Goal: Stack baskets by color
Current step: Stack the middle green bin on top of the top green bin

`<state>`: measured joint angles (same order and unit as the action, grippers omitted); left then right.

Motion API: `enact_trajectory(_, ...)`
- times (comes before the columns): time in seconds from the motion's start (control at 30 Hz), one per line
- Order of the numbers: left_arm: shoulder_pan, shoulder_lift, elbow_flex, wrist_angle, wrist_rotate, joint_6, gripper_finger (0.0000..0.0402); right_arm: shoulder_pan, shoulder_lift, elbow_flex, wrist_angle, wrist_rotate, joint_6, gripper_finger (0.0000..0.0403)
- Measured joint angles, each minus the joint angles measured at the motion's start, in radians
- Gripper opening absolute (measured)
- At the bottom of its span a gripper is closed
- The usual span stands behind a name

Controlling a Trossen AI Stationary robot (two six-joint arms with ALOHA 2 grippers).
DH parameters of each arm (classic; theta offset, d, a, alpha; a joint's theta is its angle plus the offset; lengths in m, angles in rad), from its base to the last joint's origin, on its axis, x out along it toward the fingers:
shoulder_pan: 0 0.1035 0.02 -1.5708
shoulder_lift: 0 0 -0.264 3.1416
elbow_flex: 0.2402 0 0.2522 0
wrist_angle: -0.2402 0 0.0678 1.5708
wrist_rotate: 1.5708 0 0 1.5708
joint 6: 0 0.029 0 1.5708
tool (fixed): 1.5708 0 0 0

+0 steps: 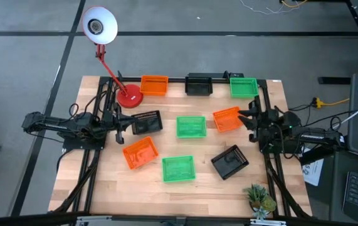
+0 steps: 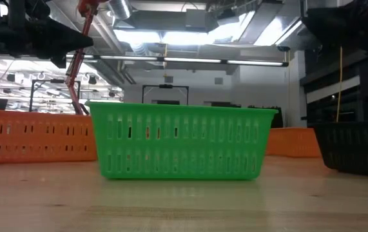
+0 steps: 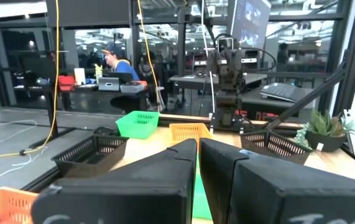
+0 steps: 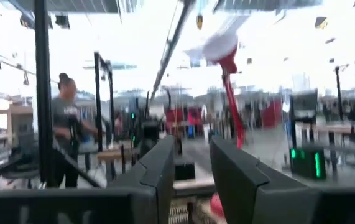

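Nine baskets lie singly on the wooden table. Along the far edge stand an orange one (image 1: 153,85), a black one (image 1: 199,83) and a green one (image 1: 243,86). In the middle are a black (image 1: 147,122), a green (image 1: 191,126) and an orange (image 1: 227,119) basket. Nearer lie an orange (image 1: 140,153), a green (image 1: 178,168) and a black (image 1: 230,161) one. My left gripper (image 1: 121,129) (image 3: 199,155) is shut, raised beside the middle black basket. My right gripper (image 1: 246,119) (image 4: 193,168) is open and holds nothing, raised beside the middle orange basket.
A desk lamp with a red base (image 1: 128,95) stands at the far left of the table, its white head (image 1: 99,25) reaching beyond the far edge. A small potted plant (image 1: 260,198) sits at the near right corner. Bare wood shows along the near edge.
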<state>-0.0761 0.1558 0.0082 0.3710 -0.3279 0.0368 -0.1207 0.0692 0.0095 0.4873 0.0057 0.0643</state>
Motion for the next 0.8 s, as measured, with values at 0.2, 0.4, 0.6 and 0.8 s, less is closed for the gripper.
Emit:
enact_trajectory(0.2,0.000,0.000,0.000,-0.045,-0.001,0.000,0.0011,0.000,0.000,0.000,0.014,0.000,-0.067,0.0106)
enact_trajectory(0.4,0.000,0.000,0.000,-0.044,-0.001,0.000,0.0011,-0.001,0.028,0.075,-0.046,-0.036,0.065,0.0106)
enact_trajectory(0.6,0.000,0.000,0.000,-0.041,-0.001,-0.005,0.0011,0.000,0.196,0.297,-0.300,-0.113,0.066,0.0106)
enact_trajectory(0.8,0.000,0.000,0.000,-0.041,-0.001,-0.008,0.0011,0.000,0.502,0.551,-0.613,-0.113,0.092,0.0106)
